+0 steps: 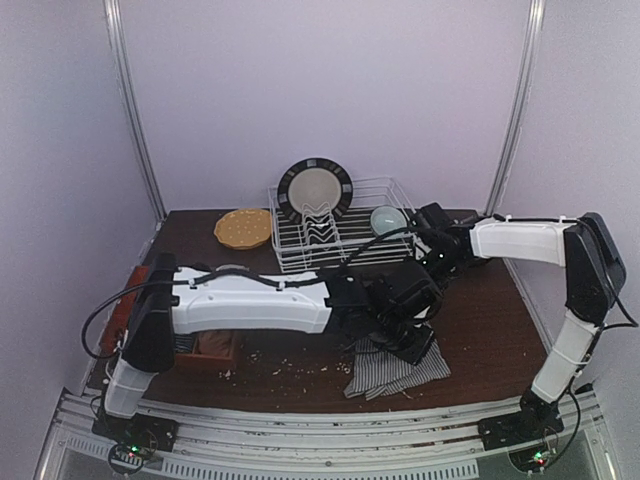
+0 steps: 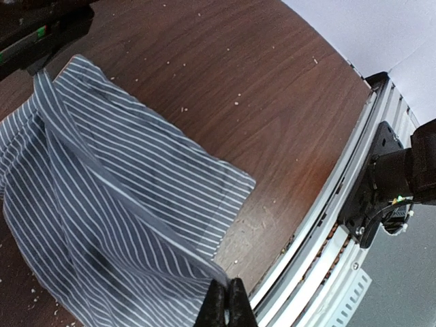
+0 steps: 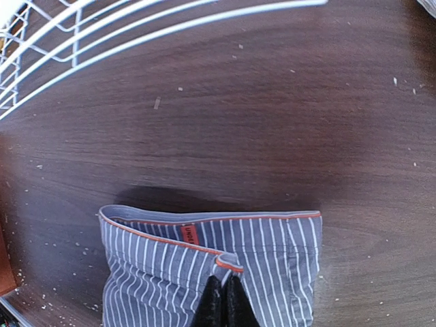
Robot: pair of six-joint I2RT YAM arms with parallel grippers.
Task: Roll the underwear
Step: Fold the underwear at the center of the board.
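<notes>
We find a white wire rack point(image 1: 295, 252) at the far side of the bench point(image 1: 490, 330), holding an upright plate point(image 1: 315, 188) and a pale bowl point(image 1: 388, 218). The striped underwear point(image 1: 400, 368) lies near the bench's front edge; its orange waistband label point(image 3: 190, 235) is unreadable. The left end effector point(image 2: 225, 303) and the right end effector point(image 3: 221, 300) each pinch its fabric.
</notes>
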